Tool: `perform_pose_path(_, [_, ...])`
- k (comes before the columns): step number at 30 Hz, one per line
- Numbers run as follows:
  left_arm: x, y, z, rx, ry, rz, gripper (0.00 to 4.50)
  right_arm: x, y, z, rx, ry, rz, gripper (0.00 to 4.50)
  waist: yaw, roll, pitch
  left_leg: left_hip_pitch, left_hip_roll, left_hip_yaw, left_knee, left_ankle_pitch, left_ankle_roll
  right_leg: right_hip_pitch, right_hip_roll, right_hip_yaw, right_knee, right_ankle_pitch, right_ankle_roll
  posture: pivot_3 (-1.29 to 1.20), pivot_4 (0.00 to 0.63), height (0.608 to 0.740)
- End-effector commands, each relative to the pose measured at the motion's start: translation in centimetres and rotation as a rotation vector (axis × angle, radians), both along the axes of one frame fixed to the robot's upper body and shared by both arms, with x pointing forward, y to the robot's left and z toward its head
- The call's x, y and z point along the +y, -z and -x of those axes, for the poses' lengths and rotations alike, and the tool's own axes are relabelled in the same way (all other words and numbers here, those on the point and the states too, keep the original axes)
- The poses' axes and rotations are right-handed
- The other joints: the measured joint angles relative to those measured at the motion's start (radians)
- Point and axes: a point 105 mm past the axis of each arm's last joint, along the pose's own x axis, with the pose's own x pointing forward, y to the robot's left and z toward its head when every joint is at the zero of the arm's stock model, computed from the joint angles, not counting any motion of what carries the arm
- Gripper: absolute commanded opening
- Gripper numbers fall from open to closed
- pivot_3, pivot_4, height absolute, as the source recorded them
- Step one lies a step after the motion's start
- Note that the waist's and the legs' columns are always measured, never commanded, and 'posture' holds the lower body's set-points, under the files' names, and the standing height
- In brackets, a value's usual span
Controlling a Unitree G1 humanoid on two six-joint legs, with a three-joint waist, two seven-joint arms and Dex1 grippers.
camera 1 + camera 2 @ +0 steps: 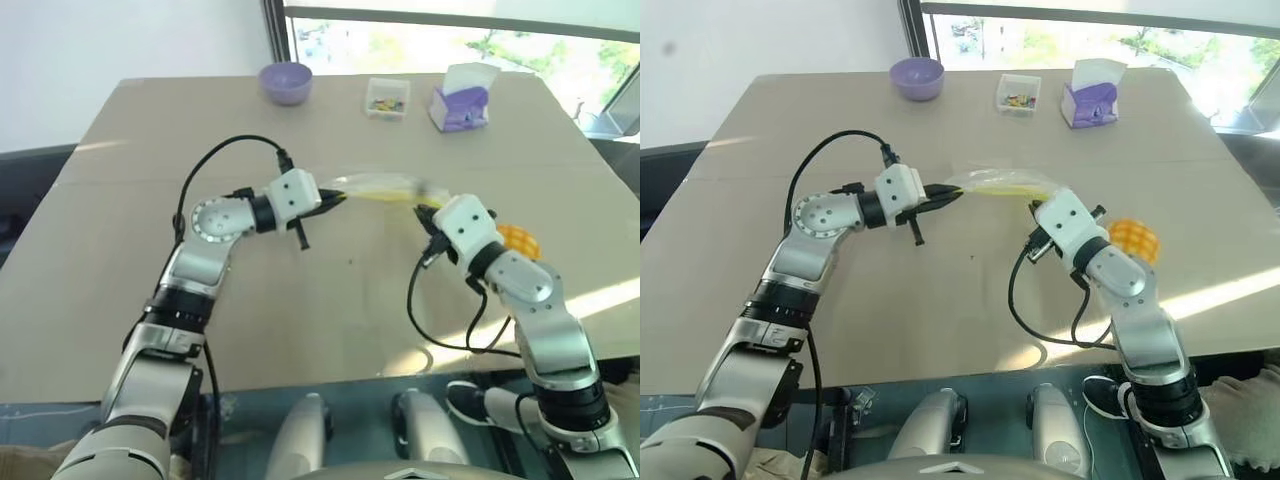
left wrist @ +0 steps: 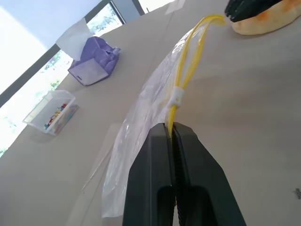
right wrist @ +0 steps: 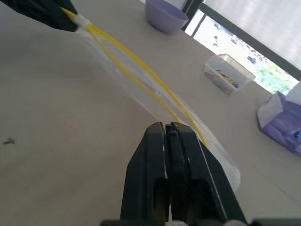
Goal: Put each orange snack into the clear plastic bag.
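While my left gripper (image 2: 173, 134) stays out of the description of motion, its two black fingers are pressed together on the yellow zip strip at one end of the clear plastic bag (image 1: 385, 187), which serves here as the landmark. My right gripper (image 3: 169, 129) sits at the opposite end of the bag's mouth, its fingers closed flat against each other; the wrist view shows the yellow strip running up to their tips, but I cannot tell whether they pinch it. Between the two grippers the bag hangs stretched above the brown table (image 1: 300, 320), its mouth strip parted into two yellow lines. One orange snack (image 1: 1134, 240) lies on the table just beyond my right wrist, outside the bag and near its right-hand end. Farther across the table from the bag stand a purple bowl (image 1: 286, 82), a small clear box of coloured bits (image 1: 387, 98) and a purple-and-white tissue box (image 1: 461, 100), all well apart from the bag.
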Motion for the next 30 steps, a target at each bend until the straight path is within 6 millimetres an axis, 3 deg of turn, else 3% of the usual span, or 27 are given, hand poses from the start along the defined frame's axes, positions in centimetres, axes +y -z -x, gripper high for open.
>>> perform_pose_path(1, [-0.6,-1.1,0.2,-0.049,0.024,0.006,0.00,-0.2,-1.9,0.4,-0.040,-0.001,-0.056,0.05,0.001,0.000,0.000,0.000,0.000,0.000,0.000,0.000,0.000,0.000,0.000,0.000,0.000,0.000,0.000,0.00,0.150,0.740])
perform_pose_path(9, [-0.8,-1.0,0.5,-0.055,0.037,0.005,0.00,1.3,-2.4,-1.1,-0.035,0.021,-0.129,0.05,-0.002,0.000,0.000,0.000,0.001,0.000,0.000,0.000,0.000,0.000,0.001,0.000,0.001,0.000,0.000,0.00,0.150,0.740])
perform_pose_path(16, [-1.0,-1.0,0.8,-0.056,0.042,0.016,0.00,2.6,-1.8,-1.3,-0.005,-0.006,-0.141,0.05,-0.002,0.000,0.000,0.000,0.000,0.000,0.000,0.000,0.000,0.000,0.000,0.000,0.001,0.000,0.000,0.00,0.150,0.740])
perform_pose_path(26, [-1.7,-0.4,2.2,-0.048,0.109,0.014,0.00,2.4,-1.0,-2.3,0.028,0.032,-0.153,0.05,-0.002,0.000,0.000,0.000,0.000,0.000,0.000,0.000,0.000,0.000,0.001,0.000,0.001,0.000,0.000,0.00,0.150,0.740])
perform_pose_path(30, [-1.8,0.1,3.0,-0.028,0.156,0.002,0.00,1.9,-0.7,-3.4,0.092,0.100,-0.272,0.05,-0.004,0.000,0.000,0.001,0.001,0.000,0.000,0.000,0.000,0.000,0.001,0.000,0.001,0.000,0.000,0.00,0.150,0.740])
